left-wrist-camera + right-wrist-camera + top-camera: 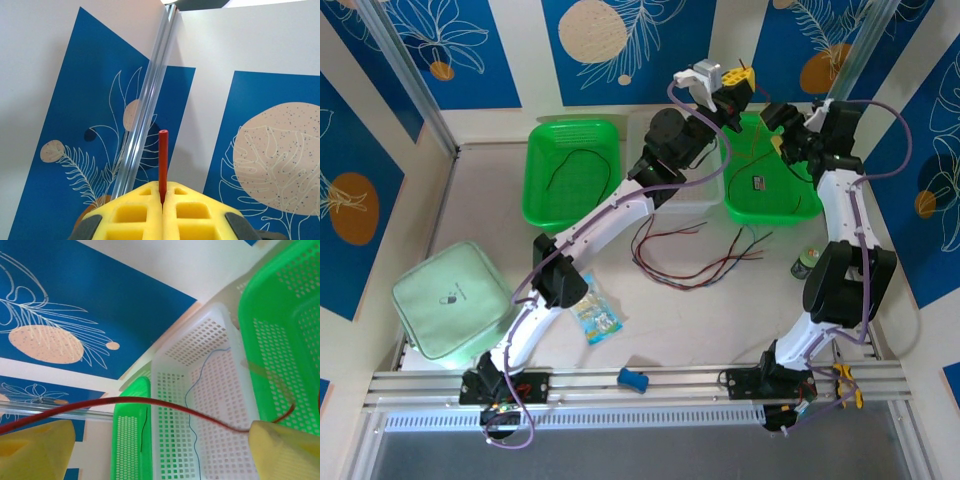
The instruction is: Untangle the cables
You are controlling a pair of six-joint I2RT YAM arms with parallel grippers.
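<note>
Cables [685, 255], thin insulated ones in red and black, lie in a loose tangle on the pale table [490, 200] near the middle of the overhead view. They sit at six o'clock from a white perforated plastic basket [705, 200]. A square green plastic basket [565, 215] stands at nine o'clock of the white one and holds a thin black cable [582, 151]. A second green plastic basket [790, 205] stands at three o'clock of it. The left gripper [738, 80] is raised at twelve o'clock, beyond the white basket. The right gripper [788, 150] hangs over the second green basket. A mint-green soft pouch [450, 300] lies at eight o'clock on the table.

From the left wrist, that gripper's yellow foam pads [132, 215] are pressed together. They pinch the end of a red cable [163, 155], which stands straight up toward twelve o'clock against a blue wall panel with pale leaf drawings [90, 115].

From the right wrist, the two yellow pads [35, 450] sit at seven and five o'clock, spread wide with nothing clamped. A curving red strand [165, 402] crosses the gap from nine o'clock toward the top of the five o'clock pad; whether it touches that pad cannot be told. Below it, the white basket holds a thin blue cable [192, 405].
</note>
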